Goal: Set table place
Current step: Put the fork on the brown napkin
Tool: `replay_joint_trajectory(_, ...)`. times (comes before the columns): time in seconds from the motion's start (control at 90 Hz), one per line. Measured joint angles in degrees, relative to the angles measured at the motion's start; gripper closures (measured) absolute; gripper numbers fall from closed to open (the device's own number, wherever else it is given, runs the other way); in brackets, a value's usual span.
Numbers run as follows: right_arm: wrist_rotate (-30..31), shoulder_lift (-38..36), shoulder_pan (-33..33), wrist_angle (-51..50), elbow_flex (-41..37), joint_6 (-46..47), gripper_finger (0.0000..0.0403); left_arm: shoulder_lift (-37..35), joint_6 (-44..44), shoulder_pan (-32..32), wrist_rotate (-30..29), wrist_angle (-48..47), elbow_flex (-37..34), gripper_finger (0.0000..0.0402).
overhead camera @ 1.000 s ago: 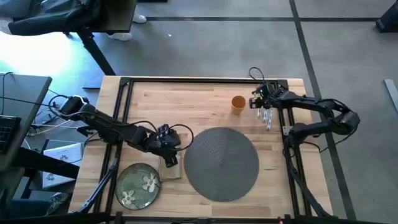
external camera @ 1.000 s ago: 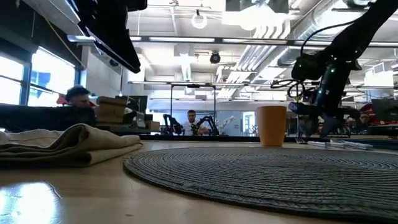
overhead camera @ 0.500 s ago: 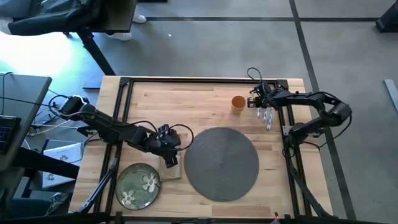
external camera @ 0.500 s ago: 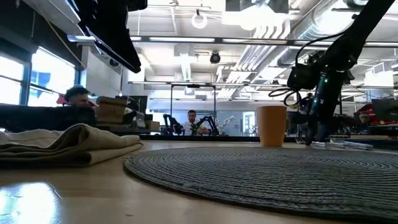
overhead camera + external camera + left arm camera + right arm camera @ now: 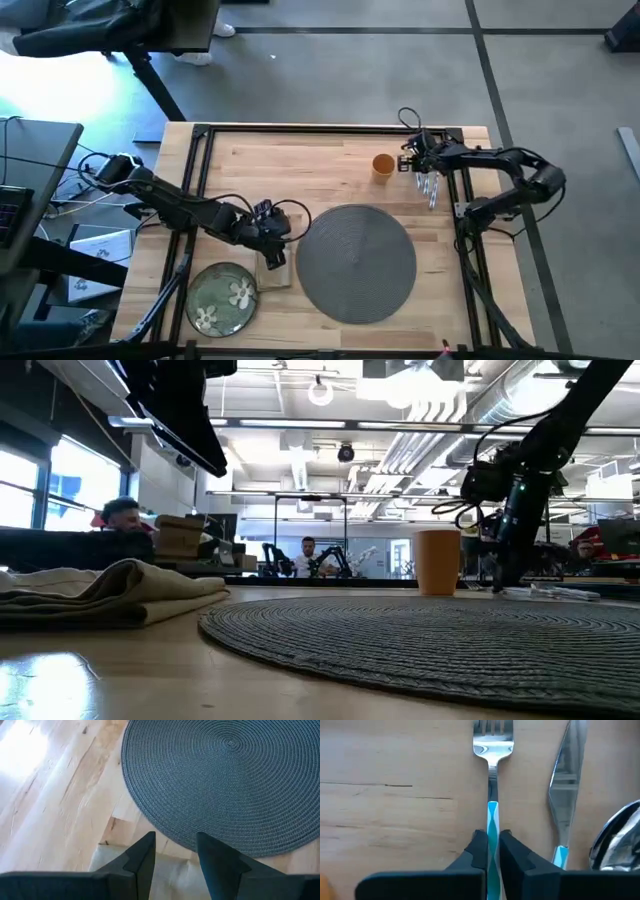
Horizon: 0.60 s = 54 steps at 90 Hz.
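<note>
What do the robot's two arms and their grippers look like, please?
Both arms are dark, slender and jointed, with black cables looped along them. The left gripper ends in two dark wedge-shaped fingers tapering to blunt tips. The right gripper has matching dark, flat-sided fingers on a broad dark body.

Table [image 5: 300,160]: light-wood planks, thin black frame. Placemat [image 5: 356,262]: round, dark-grey woven, lying flat mid-table. Plate [image 5: 221,297]: green with white flowers, at the near left corner. Napkin [image 5: 105,595]: tan cloth, folded, between plate and placemat. Cup [image 5: 382,166]: small, orange, upright, beyond the placemat. Fork [image 5: 492,795], knife [image 5: 563,795], spoon [image 5: 619,840]: silver, side by side, just beside the cup.
</note>
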Motion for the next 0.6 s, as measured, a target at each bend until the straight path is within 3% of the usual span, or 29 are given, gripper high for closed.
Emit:
replay_joint_trajectory(0.322, 3.2, -12.7, 2.4, -11.1, 8.2, -5.0, 0.0402, 0.0, 0.0, 0.0, -0.1, 0.2, 0.0, 0.0275)
replay_joint_trajectory(0.6, 7.3, -26.2, 13.2, -12.1, 12.2, -5.0, 0.0403, 0.0, -0.6, 0.0, -3.1, 5.1, 0.0, 0.0275)
